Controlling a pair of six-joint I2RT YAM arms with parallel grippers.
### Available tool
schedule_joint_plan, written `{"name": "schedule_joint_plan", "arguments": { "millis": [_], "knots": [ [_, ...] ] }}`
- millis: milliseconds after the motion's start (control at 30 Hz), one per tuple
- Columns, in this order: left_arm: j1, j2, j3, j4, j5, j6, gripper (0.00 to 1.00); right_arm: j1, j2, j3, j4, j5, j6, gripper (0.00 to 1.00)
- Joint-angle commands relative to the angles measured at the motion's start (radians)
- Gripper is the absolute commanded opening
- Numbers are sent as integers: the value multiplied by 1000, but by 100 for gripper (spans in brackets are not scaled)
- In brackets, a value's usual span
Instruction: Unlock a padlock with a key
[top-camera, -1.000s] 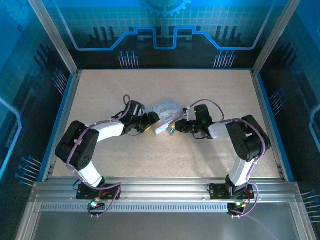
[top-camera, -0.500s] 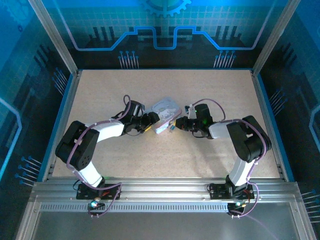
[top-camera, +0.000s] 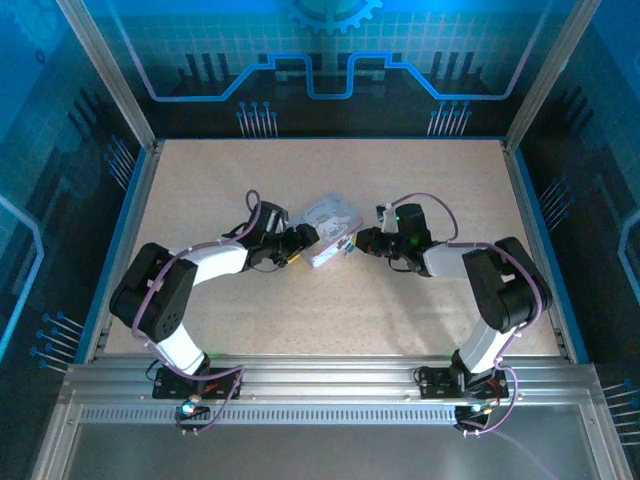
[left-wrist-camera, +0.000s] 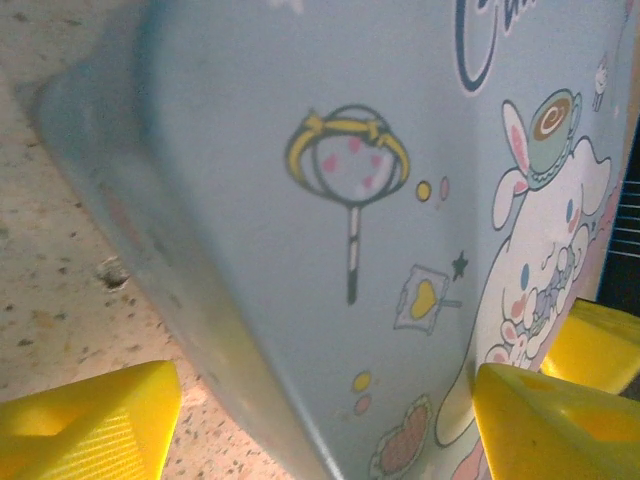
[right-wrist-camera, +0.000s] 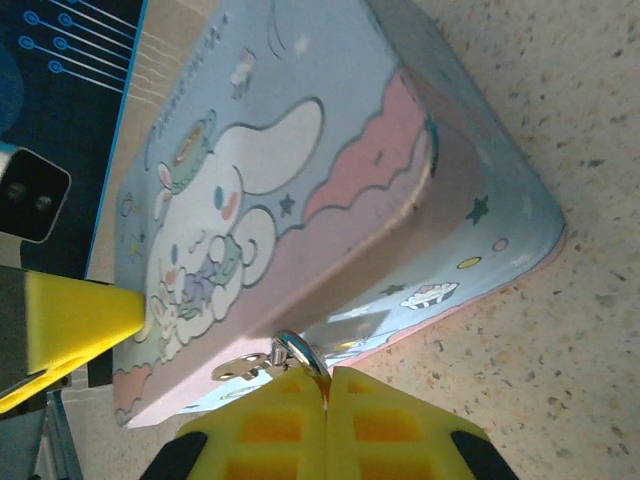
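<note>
A pale tin box (top-camera: 331, 214) with cartoon art lies at mid-table between my two grippers. My left gripper (top-camera: 309, 241) is open. Its yellow pads (left-wrist-camera: 85, 420) straddle the box's near corner (left-wrist-camera: 350, 180), and the left pad stands clear over the table. My right gripper (right-wrist-camera: 328, 385) is shut on a silvery curved loop (right-wrist-camera: 298, 350). The loop looks like the padlock's shackle and hooks at a small flat latch tab (right-wrist-camera: 238, 368) on the box edge (right-wrist-camera: 300, 150). The padlock's body is hidden behind the pads. The key is hidden.
The speckled beige table (top-camera: 420, 180) stretches all around the box. Blue side rails (top-camera: 135, 220) and metal corner posts bound it. The left gripper's yellow finger (right-wrist-camera: 70, 315) pokes in beside the box in the right wrist view.
My right gripper has shifted slightly farther away, staying shut, and its elbow has swung outward. The box has turned a little with it. The left jaws have widened a little.
</note>
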Motion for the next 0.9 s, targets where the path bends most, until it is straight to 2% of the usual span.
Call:
{"name": "schedule_joint_plan", "arguments": {
  "millis": [0,167,400,667,867],
  "knots": [
    [4,-61,-8,-82,-50,38,80,-16,-64,-5,-78,11,-73,5],
    [31,-153,-8,-137,-104,87,86,-21,-152,-11,-211,22,-150,5],
    [38,-330,-48,-186,-259,180,99,-15,-310,5,-446,48,-235,5],
    [49,-504,-133,-137,-304,309,99,45,-471,63,-805,83,-353,6],
    [59,-609,-194,-105,-337,343,99,112,-526,92,-1034,125,-371,6]
  ]
}}
